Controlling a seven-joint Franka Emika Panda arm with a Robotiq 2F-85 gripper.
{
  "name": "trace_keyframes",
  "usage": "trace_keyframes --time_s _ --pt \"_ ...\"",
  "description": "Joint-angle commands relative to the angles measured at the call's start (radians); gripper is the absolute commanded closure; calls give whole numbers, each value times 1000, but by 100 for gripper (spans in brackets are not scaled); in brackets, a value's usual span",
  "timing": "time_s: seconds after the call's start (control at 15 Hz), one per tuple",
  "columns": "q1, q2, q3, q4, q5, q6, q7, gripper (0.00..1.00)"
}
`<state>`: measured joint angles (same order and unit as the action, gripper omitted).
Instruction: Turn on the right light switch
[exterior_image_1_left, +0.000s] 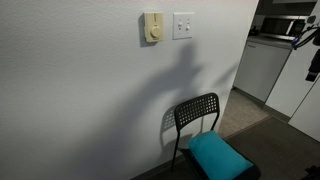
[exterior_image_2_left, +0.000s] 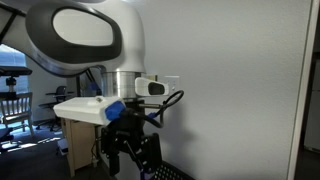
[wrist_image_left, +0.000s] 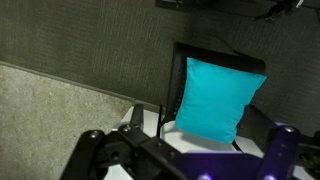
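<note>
Black jaws stand wide apart on the gripper (wrist_image_left: 185, 148), and they hold nothing. That is fine, I think, because a switch only needs a push. The gripper points down, so the wrist view looks at what is under it: a blue-green cushion (wrist_image_left: 214, 96) sitting on a black chair (wrist_image_left: 180, 85). Farther off is the white wall (exterior_image_1_left: 90, 90). The right light switch (exterior_image_1_left: 183, 25) is high on that wall, above the chair and well away from the gripper, just beside a cream plate with a round knob (exterior_image_1_left: 152, 28). The big white arm (exterior_image_2_left: 90, 35) likely must lift and turn the gripper to face the wall.
</note>
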<state>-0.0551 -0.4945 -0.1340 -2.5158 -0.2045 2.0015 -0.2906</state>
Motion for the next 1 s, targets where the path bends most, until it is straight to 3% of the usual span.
trace_keyframes --time_s 0.0,0.6,0.93 --pt "-2 0 3 1 2 -2 -1 0" --pt "58 20 59 13 -50 106 -52 0" --pt "128 50 77 62 -71 196 -189 0"
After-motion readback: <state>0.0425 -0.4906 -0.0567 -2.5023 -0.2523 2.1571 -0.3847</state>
